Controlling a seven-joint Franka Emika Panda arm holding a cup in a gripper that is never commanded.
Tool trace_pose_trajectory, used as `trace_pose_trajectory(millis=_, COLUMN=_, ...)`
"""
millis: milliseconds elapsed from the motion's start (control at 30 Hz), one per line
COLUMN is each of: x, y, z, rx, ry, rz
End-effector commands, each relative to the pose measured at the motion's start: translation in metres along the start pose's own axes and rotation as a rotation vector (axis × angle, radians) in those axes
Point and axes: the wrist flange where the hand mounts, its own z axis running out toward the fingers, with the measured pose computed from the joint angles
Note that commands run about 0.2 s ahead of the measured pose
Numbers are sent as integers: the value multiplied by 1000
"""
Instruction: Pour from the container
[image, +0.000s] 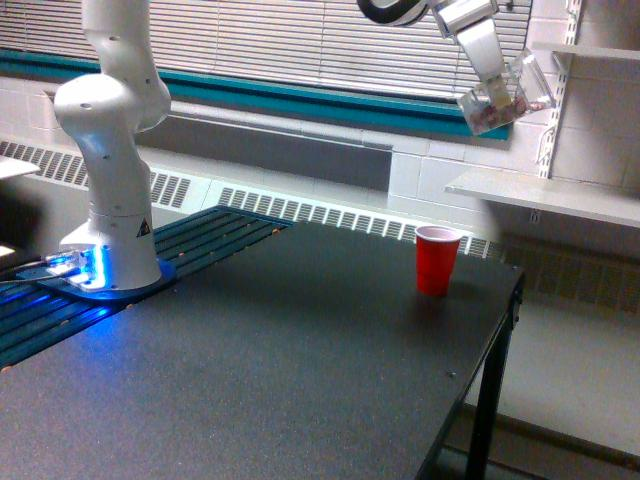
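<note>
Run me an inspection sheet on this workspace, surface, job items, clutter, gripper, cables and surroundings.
Surface: dark table, bare apart from the arm's base and one cup.
Job's things: clear cup held high and tilted, brownish-pink bits inside; red cup upright near the table's far edge, below and to the exterior view's left of the clear cup.
Clutter: nothing seen.
Grippers: gripper shut on the clear cup.
Cables: a cable runs into the blue-lit base.
Surroundings: window blinds, wall heater grille, white shelf at the exterior view's right.

Red cup (437, 259) upright on black table (300, 370)
</note>
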Motion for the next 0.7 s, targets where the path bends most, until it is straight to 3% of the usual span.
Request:
trace_pose_trajectory(millis=33, x=-1, y=-1, z=-1, rx=0, ry=1, rz=-2)
trace_pose_trajectory(millis=500, x=-32, y=-17, z=6, rx=13, ry=-19, rz=-63)
trace_pose_trajectory(millis=700, x=-59, y=-20, z=15, rx=14, ry=-56, rz=-105)
